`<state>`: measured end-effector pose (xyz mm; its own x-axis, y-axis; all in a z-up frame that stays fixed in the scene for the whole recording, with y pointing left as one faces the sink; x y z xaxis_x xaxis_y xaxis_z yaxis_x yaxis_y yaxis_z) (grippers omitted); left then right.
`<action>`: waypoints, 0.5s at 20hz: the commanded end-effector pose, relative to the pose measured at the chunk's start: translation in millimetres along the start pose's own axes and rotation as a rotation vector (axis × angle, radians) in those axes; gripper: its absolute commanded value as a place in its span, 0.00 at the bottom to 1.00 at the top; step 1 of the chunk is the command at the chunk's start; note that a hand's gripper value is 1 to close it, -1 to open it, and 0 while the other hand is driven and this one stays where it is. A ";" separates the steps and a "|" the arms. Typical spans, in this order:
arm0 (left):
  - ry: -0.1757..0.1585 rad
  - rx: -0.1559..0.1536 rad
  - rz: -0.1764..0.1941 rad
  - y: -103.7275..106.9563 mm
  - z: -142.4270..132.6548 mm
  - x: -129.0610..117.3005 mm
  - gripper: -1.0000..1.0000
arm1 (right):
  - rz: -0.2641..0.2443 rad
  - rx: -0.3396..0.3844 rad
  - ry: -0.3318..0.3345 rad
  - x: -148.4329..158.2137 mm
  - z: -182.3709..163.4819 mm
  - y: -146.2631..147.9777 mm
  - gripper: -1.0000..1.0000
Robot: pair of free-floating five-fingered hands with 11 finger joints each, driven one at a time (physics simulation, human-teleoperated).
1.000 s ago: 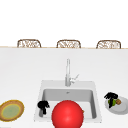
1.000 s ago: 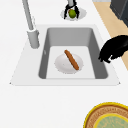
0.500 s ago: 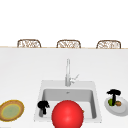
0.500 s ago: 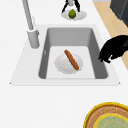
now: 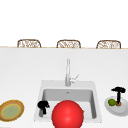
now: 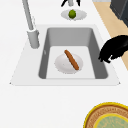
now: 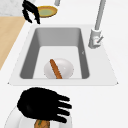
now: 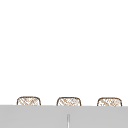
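Note:
My right hand [image 5: 118, 92] hovers over a white plate [image 5: 112, 109] on the counter right of the sink, fingers spread and open. The plate carries a green lime [image 5: 112, 101] and a small orange-brown item [image 5: 118, 103] directly under the hand [image 7: 42, 105]. My left hand [image 5: 43, 107] hangs at the sink's front left corner with relaxed, drooping fingers that hold nothing; the left side view has it [image 6: 113, 48] beside the basin's rim. In the sink [image 6: 100, 72] lies a white plate [image 6: 61, 65] with a brown sausage [image 6: 71, 59] on it.
A big red ball [image 5: 67, 115] covers the sink's front edge in the front view. A yellow-rimmed plate [image 5: 11, 110] lies on the counter at the left. The faucet [image 5: 68, 72] rises behind the basin. Three wicker chair backs [image 5: 68, 43] stand beyond the counter.
The right hand has drifted a little to the right and upward over the lime plate. The left hand and the other things stay where they were.

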<state>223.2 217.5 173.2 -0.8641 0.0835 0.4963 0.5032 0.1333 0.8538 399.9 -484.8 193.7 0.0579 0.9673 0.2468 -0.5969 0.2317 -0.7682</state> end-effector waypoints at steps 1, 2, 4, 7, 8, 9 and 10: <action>0.000 0.000 0.000 0.0 0.0 0.0 0.50 | 0.074 0.002 0.082 -15.6 11.7 -0.2 0.00; 0.000 0.000 0.000 0.0 0.0 0.0 0.50 | 0.079 0.001 0.093 -18.6 14.1 -0.5 0.00; 0.000 0.000 0.000 0.0 0.0 0.0 0.50 | 0.086 0.012 0.119 -24.0 18.4 1.3 0.00; 0.000 0.000 0.000 0.0 0.0 0.0 0.50 | 0.082 -0.021 0.174 -26.0 21.1 21.1 0.00; 0.000 0.000 0.000 0.0 0.0 0.0 0.50 | 0.092 -0.036 0.203 -27.3 21.5 27.1 0.00; 0.000 0.000 0.000 0.0 0.0 0.0 0.50 | 0.099 -0.050 0.229 -29.2 20.9 30.6 0.00; 0.000 0.000 0.000 0.0 0.0 0.0 0.50 | 0.109 -0.058 0.252 -27.8 17.9 33.8 0.00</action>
<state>223.2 217.5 173.2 -0.8641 0.0835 0.4963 0.5032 0.1333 0.8538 372.0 -508.8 184.0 0.1569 0.9841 0.0837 -0.5713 0.1596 -0.8051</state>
